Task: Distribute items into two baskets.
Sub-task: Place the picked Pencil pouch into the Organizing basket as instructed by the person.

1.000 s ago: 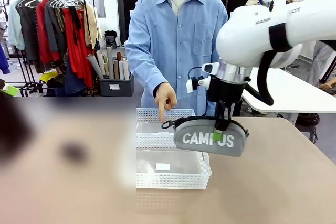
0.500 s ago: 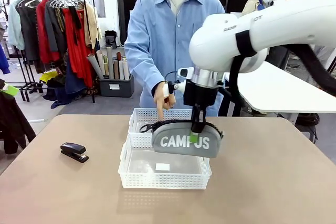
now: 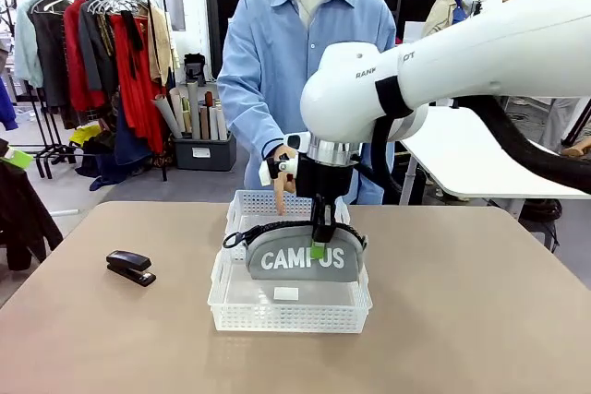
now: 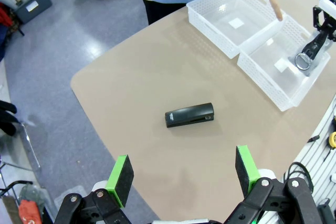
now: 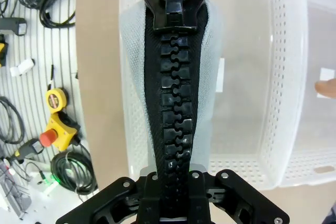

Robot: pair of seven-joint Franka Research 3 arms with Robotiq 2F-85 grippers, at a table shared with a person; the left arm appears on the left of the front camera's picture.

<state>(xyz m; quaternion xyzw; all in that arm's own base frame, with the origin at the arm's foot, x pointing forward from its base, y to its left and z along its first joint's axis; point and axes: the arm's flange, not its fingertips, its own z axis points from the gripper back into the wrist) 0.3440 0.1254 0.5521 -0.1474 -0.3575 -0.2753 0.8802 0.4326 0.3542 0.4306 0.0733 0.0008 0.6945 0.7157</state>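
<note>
Pouch [image 3: 305, 260], pinched along its zipper by the right gripper [image 3: 319, 248], now hangs over the near basket [image 3: 286, 322]. Within the last second it has swung in from the table's [image 3: 480, 320] right side and come lower. Its bottom edge looks about level with the rim and is not yet resting inside. A short descent and a release would likely finish this drop. The wrist view puts the pouch toward the basket's robot-side wall, so it could catch that rim. Just behind, a person's hand [image 3: 281, 173] points a finger down into the far basket [image 3: 251, 202], close to the arm; that may mark a different destination. Stapler [image 3: 130, 267] lies untouched, well to the left, out ahead of the left gripper [image 4: 182, 172], jaws spread wide and empty.
</note>
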